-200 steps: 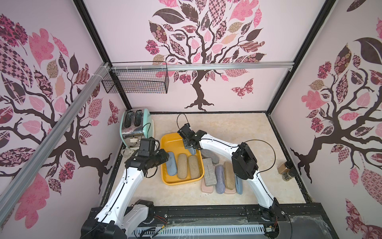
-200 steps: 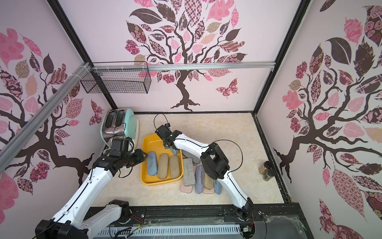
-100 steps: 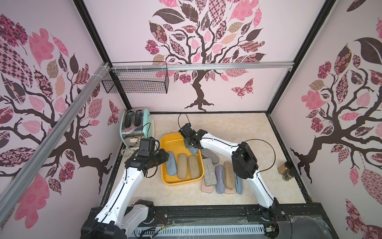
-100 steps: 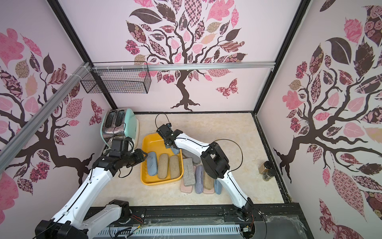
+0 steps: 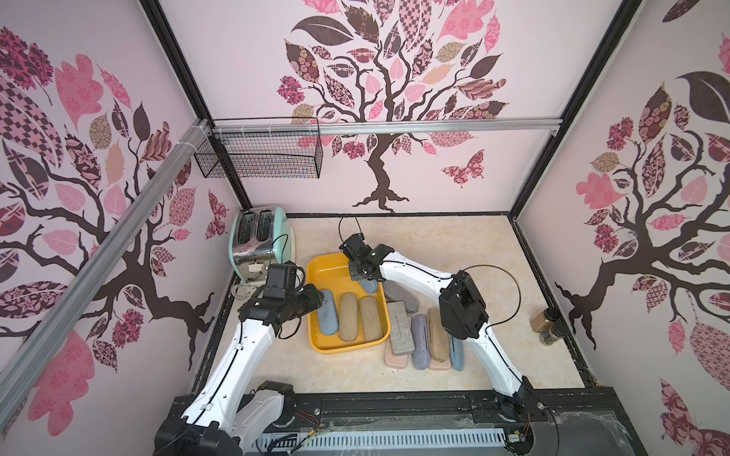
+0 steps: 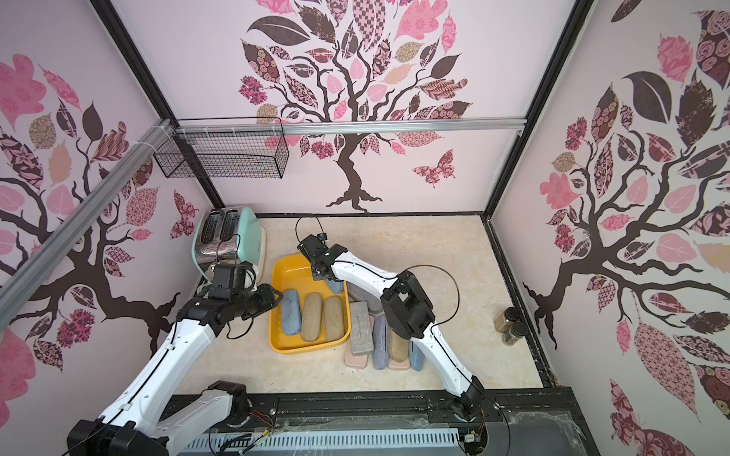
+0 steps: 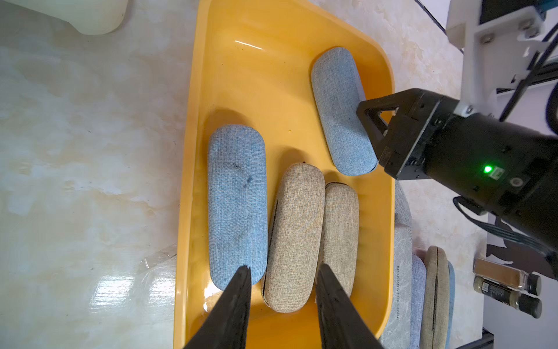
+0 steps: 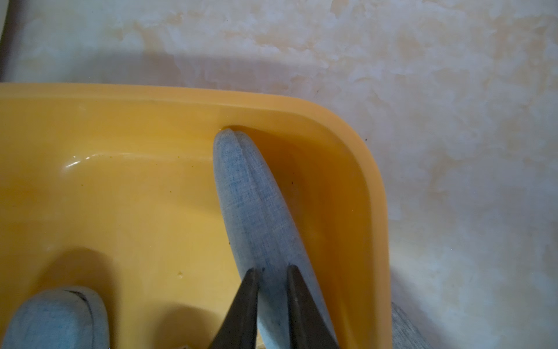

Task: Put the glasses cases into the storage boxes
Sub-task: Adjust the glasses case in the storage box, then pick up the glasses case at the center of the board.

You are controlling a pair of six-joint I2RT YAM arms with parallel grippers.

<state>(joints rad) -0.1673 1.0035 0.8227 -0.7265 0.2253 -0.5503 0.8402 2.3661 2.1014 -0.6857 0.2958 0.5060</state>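
The yellow-orange storage box (image 5: 328, 272) (image 7: 187, 181) holds a blue case (image 5: 328, 314) and two tan cases (image 5: 348, 316) side by side. My right gripper (image 5: 361, 274) (image 8: 273, 272) is closing on another blue glasses case (image 8: 250, 196) (image 7: 338, 111). That case stands on its edge, tilted into the box's far right corner. My left gripper (image 5: 318, 302) (image 7: 283, 267) hovers open over the near ends of the cases in the box, with nothing between its fingers. Several more cases (image 5: 419, 341) lie packed together on the table right of the box.
A mint toaster (image 5: 258, 244) stands left of the box at the back. Small brown jars (image 5: 547, 321) sit by the right wall. A black wire basket (image 5: 260, 154) hangs on the rail high at the back left.
My right gripper's jaws are closing on the blue case at the box's far right corner. The left arm has not moved.
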